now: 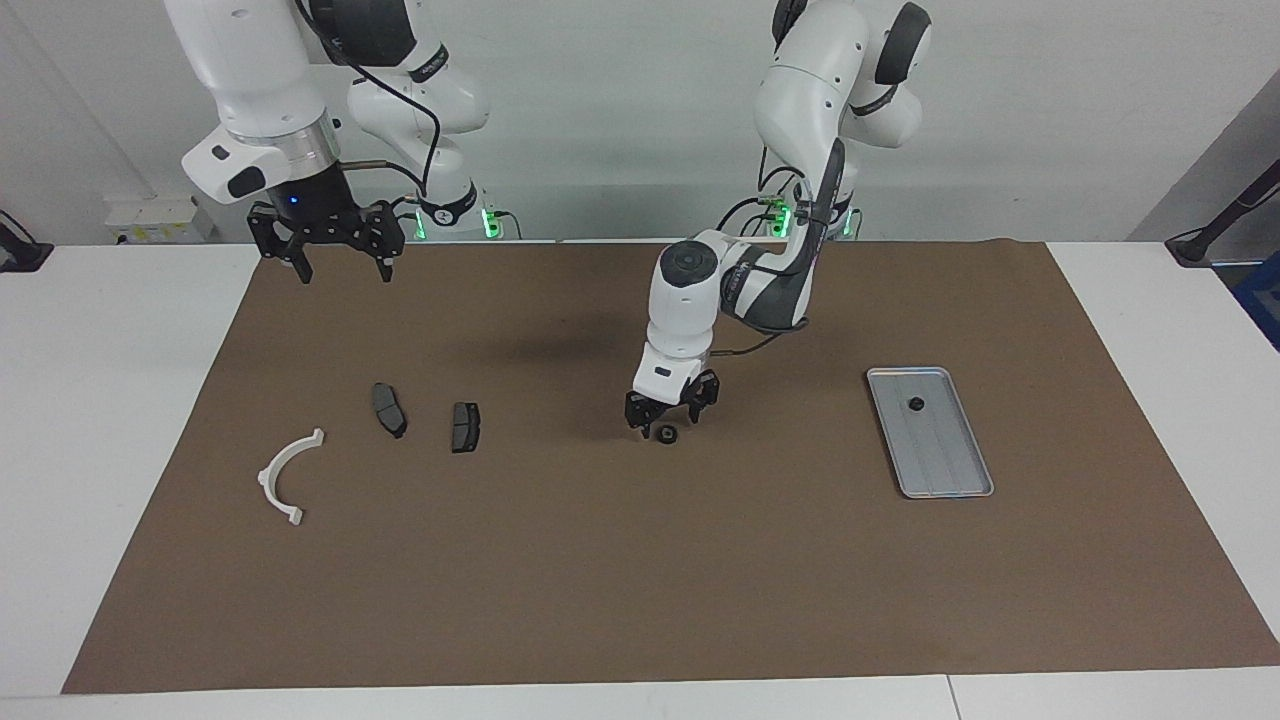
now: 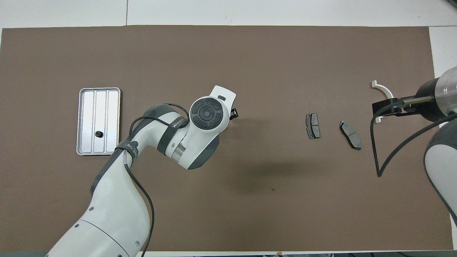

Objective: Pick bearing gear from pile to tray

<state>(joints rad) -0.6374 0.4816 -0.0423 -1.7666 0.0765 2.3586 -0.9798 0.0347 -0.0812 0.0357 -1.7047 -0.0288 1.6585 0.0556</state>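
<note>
A small black round bearing gear [image 1: 665, 433] lies on the brown mat [image 1: 600, 560] mid-table. My left gripper [image 1: 667, 418] is low over it and open, with a fingertip on either side just above it. In the overhead view the left hand [image 2: 209, 114] hides that gear. The silver tray [image 1: 950, 470] lies toward the left arm's end and holds another black round piece [image 1: 914, 404]. It also shows in the overhead view [image 2: 97, 134], in the tray [image 2: 107, 107]. My right gripper [image 1: 345, 272] waits raised and open, holding nothing.
Two dark grey brake pads [image 1: 389, 409] [image 1: 465, 426] and a white arc bracket [image 1: 288, 472] lie toward the right arm's end. In the overhead view the right gripper [image 2: 387, 107] covers part of the bracket [image 2: 382, 88]. White table borders the mat.
</note>
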